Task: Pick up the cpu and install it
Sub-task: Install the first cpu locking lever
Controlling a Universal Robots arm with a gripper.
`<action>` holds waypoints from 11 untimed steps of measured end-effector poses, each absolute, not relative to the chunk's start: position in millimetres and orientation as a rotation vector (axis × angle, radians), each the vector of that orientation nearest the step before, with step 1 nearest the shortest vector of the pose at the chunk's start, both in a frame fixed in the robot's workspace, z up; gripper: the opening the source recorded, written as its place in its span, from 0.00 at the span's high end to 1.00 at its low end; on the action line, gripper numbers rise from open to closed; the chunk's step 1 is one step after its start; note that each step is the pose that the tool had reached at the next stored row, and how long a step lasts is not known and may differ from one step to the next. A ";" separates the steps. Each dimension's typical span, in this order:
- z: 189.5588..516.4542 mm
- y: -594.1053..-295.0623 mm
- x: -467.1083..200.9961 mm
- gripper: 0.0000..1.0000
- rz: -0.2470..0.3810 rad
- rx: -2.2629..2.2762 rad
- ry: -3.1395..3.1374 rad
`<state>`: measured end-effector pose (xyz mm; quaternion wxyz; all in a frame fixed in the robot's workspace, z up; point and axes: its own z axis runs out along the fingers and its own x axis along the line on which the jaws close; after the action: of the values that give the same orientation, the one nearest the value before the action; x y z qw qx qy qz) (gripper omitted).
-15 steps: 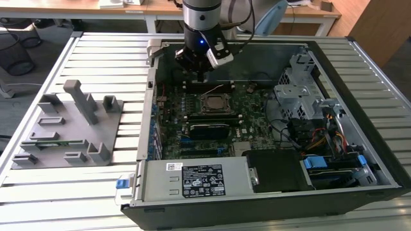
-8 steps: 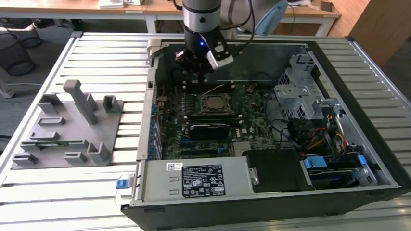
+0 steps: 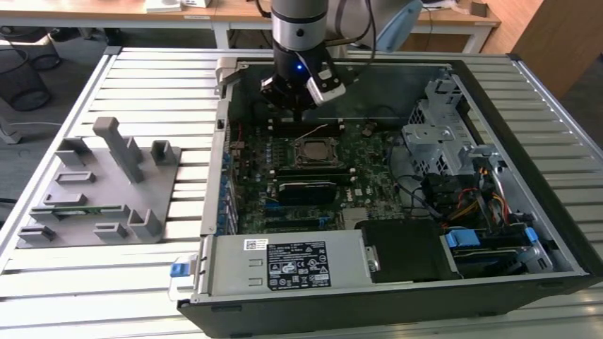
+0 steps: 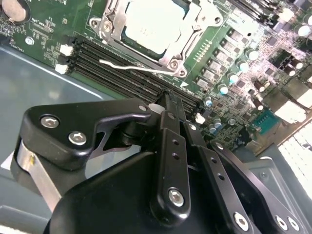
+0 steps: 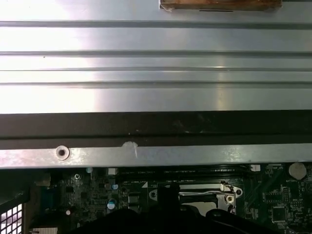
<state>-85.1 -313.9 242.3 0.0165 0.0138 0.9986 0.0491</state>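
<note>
Ribbed metal bench top [image 3: 151, 78] carries an opened computer case [image 3: 556, 233], with wooden desks beyond it. Claw [image 4: 165, 100] hangs over the black memory slots [image 4: 117, 68] at the far side of the green board [image 3: 368, 191], its two black fingers [image 4: 168, 126] pressed together with nothing between them. Just nearer than the fingertips lies a thin wire latch lever [image 4: 131, 67], and past it the socket frame [image 4: 109, 27]. Chip [image 4: 153, 22] sits flat inside that frame, silver top up, near the middle of the board in the exterior view [image 3: 312, 151]. Judged by its look it is light, rigid and smooth, with a delicate underside; hold belongs on two opposite edges, never the faces. Grey holder tray [image 3: 94, 191] stands well apart at the exterior view's left. White-and-black sticker [image 3: 299, 263] on the near metal box [image 3: 236, 272] bears print too small to read.
</note>
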 end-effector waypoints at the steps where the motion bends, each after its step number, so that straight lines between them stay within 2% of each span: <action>1: 241.4 -314.5 -84.0 0.89 0.157 0.043 3.104; 11: 232.6 -318.2 -78.5 0.89 0.182 0.055 3.102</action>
<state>-78.5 -318.2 232.6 0.0168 0.0176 0.9980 0.0585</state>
